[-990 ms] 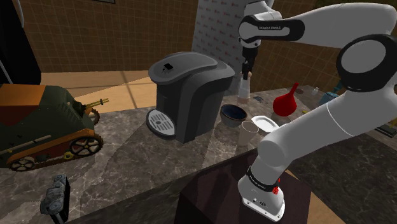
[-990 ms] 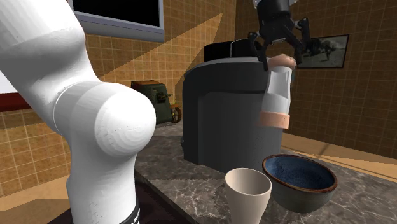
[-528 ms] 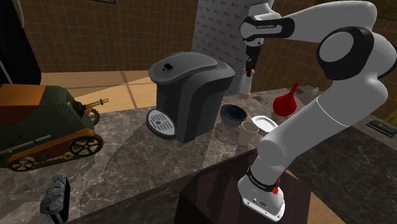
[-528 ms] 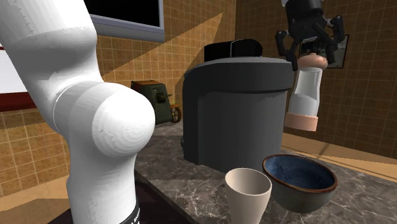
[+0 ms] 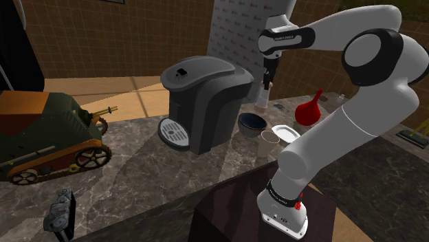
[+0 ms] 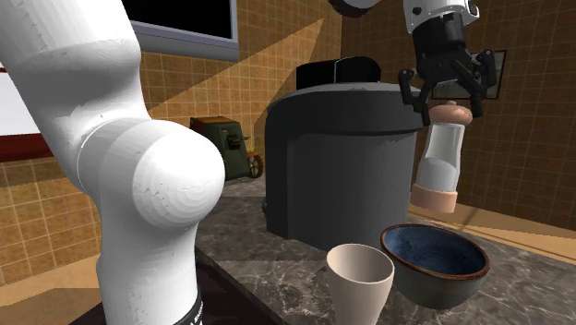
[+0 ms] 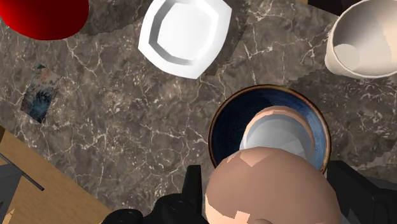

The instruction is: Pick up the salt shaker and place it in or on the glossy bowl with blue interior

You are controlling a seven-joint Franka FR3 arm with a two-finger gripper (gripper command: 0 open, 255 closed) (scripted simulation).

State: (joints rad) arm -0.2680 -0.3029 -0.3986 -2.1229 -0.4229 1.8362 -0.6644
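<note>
Dark veined counter [image 7: 127, 127], end effector [image 6: 450, 109] clasping salt shaker [image 6: 440, 157] by its cap (body hanging tilted below), over blue-lined bowl [image 6: 443, 286].

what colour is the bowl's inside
The bowl is dark blue inside, brown-rimmed; wrist view shows it best.

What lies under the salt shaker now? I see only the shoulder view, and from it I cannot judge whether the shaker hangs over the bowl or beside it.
Observer: In the wrist view the salt shaker, clasped in the gripper, hangs right over the blue inside of the bowl.
Operator: Does its base touch the bowl?
Observer: No. In the second exterior view a gap shows between the base and the bowl's rim.
Operator: Is it upright?
Observer: Not quite. In that view it leans, with its base nearer the dark machine than its cap.
</note>
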